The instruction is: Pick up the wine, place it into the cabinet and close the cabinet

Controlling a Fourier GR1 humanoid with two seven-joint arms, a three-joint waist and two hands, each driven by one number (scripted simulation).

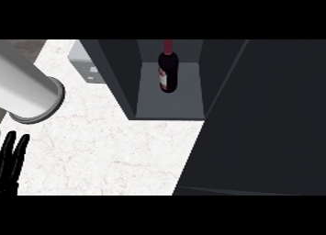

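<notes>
White marble counter (111,151), veined faintly in grey and pink, is filling the lower left and middle of the frame, running up toward the upper left. Sitting on it, in the upper middle, is the dark grey cabinet (121,78), its front standing open and showing a paler grey floor inside. The wine (167,69) is standing in there, toward the back of the compartment, roughly midway between the two side walls and touching neither. It is a dark glass bottle with a deep red capsule running up the neck and a pale label wrapping the lower body; whatever is printed on that label is too small for me to be reading. The cabinet door (267,119) is swinging wide over the whole right side of the frame as one big dark slab, covering the counter beneath it.

At the upper left a thick grey cylinder (23,87) is standing on the counter, its ringed base toward the middle. The left hand (6,160) is showing at the lower left edge, black fingers straight, relaxed and pointing up, holding nothing. I am seeing no right hand. A small light grey fitting (84,62) is sitting against the cabinet's left outer wall.
</notes>
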